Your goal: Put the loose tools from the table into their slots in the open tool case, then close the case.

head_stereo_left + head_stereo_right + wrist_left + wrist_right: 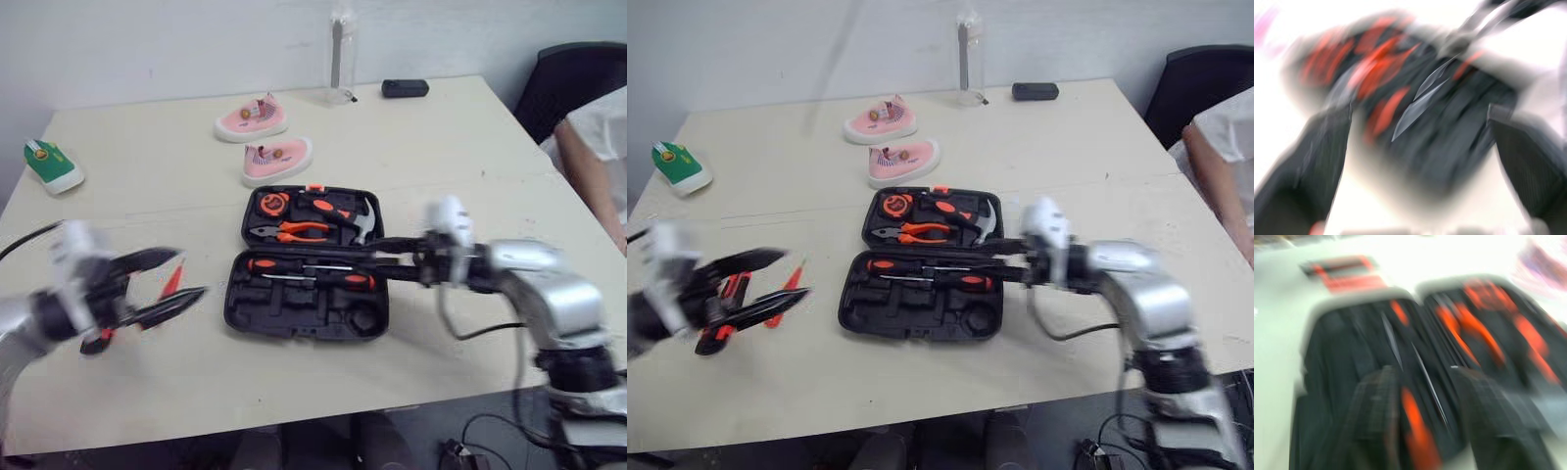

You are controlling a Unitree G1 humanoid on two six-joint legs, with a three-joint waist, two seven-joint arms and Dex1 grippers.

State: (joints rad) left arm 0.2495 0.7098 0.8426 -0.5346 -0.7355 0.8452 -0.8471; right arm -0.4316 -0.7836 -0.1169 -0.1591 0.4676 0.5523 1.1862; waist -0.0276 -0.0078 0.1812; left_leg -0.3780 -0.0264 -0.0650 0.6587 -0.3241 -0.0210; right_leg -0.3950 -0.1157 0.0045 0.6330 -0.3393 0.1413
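1. An open black tool case (284,311) is lying in the middle of a pale table (441,127), with pliers, a hammer and screwdrivers already sitting in it and several slots in its near half standing empty.
2. Two loose tools are waiting on the table just to the left of the case: a slim orange tool (794,279) and a black and orange tool (728,292) (too blurred to name either).
3. The left gripper (186,274) is hovering right over them with its fingers spread wide and gripping nothing.
4. Both loose tools are lying on a diagonal, with their far ends leaning toward the case. The left arm is much nearer, and it looks as if its jaws will need to come down across that slant.
5. The right gripper (387,259) is reaching in over the case's right edge. Its fingers are standing partly open in the air above the case.
6. The case lid is lying fully open.
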